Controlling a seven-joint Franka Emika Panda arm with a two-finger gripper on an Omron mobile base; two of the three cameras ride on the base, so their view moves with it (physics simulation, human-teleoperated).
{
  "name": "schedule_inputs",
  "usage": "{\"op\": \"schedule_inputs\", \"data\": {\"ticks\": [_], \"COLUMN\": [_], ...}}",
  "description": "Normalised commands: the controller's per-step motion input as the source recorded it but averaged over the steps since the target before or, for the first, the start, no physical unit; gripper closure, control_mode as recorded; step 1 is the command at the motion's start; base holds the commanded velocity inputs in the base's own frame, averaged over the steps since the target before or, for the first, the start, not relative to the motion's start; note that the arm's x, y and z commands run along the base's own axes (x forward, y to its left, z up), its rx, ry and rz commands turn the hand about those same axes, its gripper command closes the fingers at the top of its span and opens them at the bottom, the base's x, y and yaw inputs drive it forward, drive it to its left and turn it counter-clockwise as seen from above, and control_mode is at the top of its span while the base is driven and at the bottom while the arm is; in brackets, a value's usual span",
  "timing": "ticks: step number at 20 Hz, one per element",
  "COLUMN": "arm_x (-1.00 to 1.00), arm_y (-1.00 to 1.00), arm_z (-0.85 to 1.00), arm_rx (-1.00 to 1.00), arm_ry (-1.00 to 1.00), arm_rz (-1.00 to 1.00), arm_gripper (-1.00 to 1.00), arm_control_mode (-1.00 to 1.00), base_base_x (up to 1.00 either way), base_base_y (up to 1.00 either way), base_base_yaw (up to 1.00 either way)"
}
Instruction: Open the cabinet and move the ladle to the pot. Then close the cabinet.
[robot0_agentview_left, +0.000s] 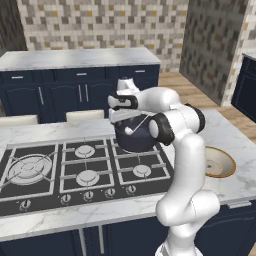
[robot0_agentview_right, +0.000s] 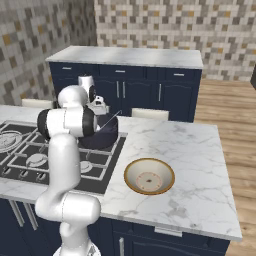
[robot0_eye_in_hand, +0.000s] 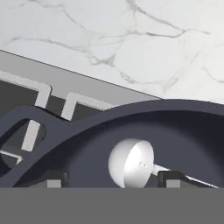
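claw (robot0_eye_in_hand: 113, 178) hangs just above the pot (robot0_eye_in_hand: 144, 131), its two dark tips spread apart with the ladle (robot0_eye_in_hand: 131, 162) lying loose between them, gripped by neither. seen from the hand camera, the ladle's rounded, pale silvery bowl rests inside the pot on its dark floor, and a thin straight handle runs off from it toward the lower right. from the left base camera the handle shows as a slim light line leaning across the pot's (robot0_agentview_left: 135, 140) mouth, its upper end up by the claw (robot0_agentview_left: 120, 118). the pot is round, charcoal-black, low and straight-sided, with a looped side handle visible at the left of the hand view. it stands on the rear right burner of the gas hob (robot0_agentview_left: 75, 170), which is set into the white marble surface (robot0_agentview_right: 190, 150). a shallow beige bowl (robot0_agentview_right: 149, 176) sits on the marble well to the right of the hob. low navy cabinets (robot0_agentview_right: 145, 90) under a second marble top line the tiled wall behind.
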Motion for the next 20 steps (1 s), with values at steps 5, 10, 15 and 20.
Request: {"op": "schedule_inputs", "data": {"ticks": [5, 10, 15, 20], "arm_x": [-0.37, -0.73, -0.98, -1.00], "arm_y": [0.00, -0.19, -0.50, -0.39], "arm_z": [0.30, 0.97, 1.00, 1.00], "arm_rx": [0.00, 0.00, 0.03, 0.07], "arm_ry": [-0.12, -0.25, -0.17, -0.06], "arm_rz": [0.00, 0.00, -0.04, -0.07], "arm_gripper": [-1.00, -1.00, -1.00, -1.00], "arm_control_mode": [-1.00, -1.00, -1.00, -1.00], "base_base_x": [0.00, 0.00, 0.00, 0.00], "base_base_y": [0.00, 0.00, 0.00, 0.00], "base_base_yaw": [0.00, 0.00, 0.00, 0.00]}}
